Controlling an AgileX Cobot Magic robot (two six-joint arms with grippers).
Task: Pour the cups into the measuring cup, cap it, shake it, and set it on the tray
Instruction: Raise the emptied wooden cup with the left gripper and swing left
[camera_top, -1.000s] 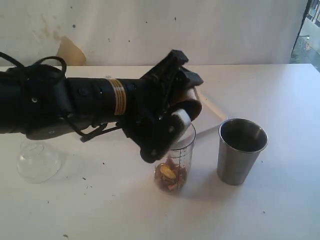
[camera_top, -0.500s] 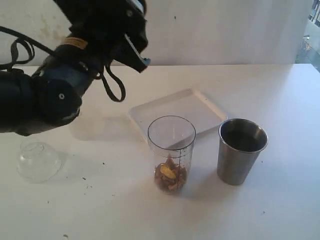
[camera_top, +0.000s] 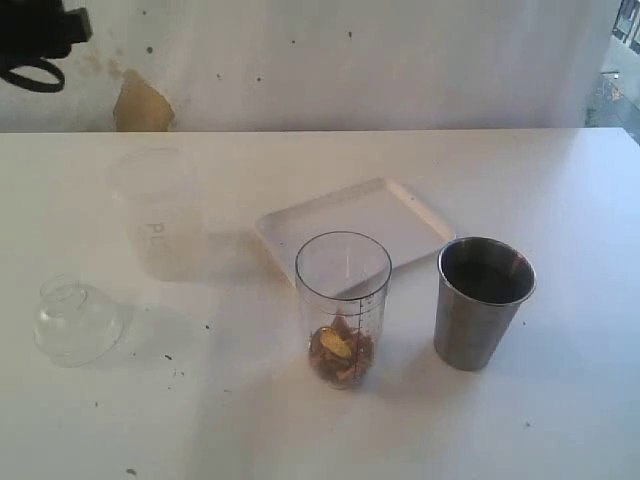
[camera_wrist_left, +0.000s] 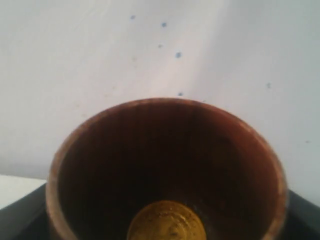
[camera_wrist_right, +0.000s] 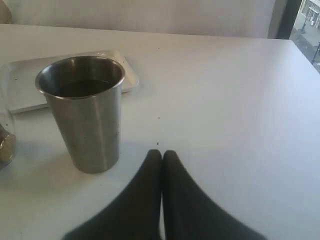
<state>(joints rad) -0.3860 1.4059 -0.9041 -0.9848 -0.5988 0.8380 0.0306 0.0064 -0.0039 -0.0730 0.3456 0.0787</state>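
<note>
The brown wooden cup (camera_wrist_left: 165, 165) fills the left wrist view, mouth toward the camera, with a round golden piece (camera_wrist_left: 166, 222) inside. My left gripper is shut on it, and only its dark fingers (camera_wrist_left: 22, 212) show at the cup's sides. A bit of the left arm (camera_top: 35, 35) shows at the exterior view's top left corner. The measuring cup (camera_top: 343, 300) stands upright mid-table with brownish pieces at its bottom. The steel tumbler (camera_top: 482, 300) (camera_wrist_right: 87, 115) stands to its right. The white tray (camera_top: 400, 215) lies behind them. My right gripper (camera_wrist_right: 162, 152) is shut and empty, a little short of the tumbler.
A frosted plastic cup (camera_top: 158, 215) stands at the left back. A clear dome lid (camera_top: 75, 320) lies near the left front. A white wall rises behind the table.
My left arm has lifted the wooden cup from over the measuring cup, up and to the left, almost out of the exterior view. The frosted cup is uncovered.
</note>
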